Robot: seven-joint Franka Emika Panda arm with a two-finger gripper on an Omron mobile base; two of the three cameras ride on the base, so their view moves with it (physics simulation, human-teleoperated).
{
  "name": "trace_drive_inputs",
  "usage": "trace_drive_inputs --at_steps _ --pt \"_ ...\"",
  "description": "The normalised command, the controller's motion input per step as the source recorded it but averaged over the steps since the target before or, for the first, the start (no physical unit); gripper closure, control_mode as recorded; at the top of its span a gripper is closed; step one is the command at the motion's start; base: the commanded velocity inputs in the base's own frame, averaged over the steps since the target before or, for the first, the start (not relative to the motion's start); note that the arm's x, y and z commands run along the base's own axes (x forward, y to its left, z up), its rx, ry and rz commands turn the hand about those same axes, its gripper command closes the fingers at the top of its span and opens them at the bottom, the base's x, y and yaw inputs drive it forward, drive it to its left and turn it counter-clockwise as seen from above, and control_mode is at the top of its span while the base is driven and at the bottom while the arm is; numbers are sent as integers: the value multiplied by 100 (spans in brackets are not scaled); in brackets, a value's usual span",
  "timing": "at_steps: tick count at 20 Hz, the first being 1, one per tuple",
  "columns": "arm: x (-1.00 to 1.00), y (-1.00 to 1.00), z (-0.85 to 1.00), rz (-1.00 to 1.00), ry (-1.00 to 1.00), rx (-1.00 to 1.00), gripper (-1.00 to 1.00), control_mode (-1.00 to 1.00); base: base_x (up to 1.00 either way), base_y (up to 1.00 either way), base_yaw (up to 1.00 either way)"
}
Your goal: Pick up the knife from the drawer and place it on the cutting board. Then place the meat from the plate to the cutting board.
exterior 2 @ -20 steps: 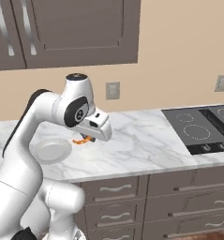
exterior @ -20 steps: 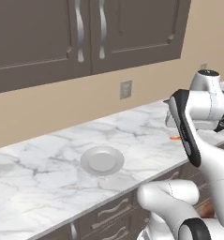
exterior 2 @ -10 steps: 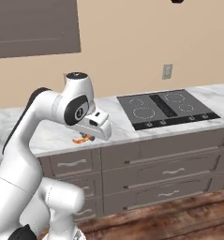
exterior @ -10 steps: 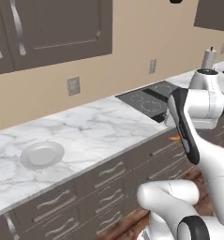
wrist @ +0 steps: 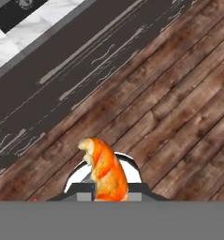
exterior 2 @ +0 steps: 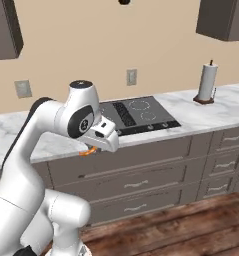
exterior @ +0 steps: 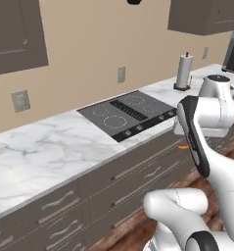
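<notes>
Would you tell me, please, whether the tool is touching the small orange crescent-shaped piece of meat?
Touching. In the hand view the small orange crescent-shaped piece of meat rises from between the tool's closed finger tips, above the wooden floor.

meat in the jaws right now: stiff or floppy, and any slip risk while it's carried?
Probably stiff: the meat stands up from the gripper in the hand view, keeping its curve without drooping. Likely light, being small against the hand. Some slip or pivot risk, since the jaws hold only its lower end over the wooden floor.
</notes>
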Motion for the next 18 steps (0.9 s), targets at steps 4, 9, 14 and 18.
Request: trace_drive_inputs --at_steps 4,9,14,18 --pt "0 0 0 0 0 0 100 100 60 -100 -10" --pt "0 0 0 0 0 0 100 100 82 -100 -13" --pt "0 0 0 0 0 0 100 100 100 -99 -14" --pt "0 0 0 0 0 0 100 100 100 -92 -10"
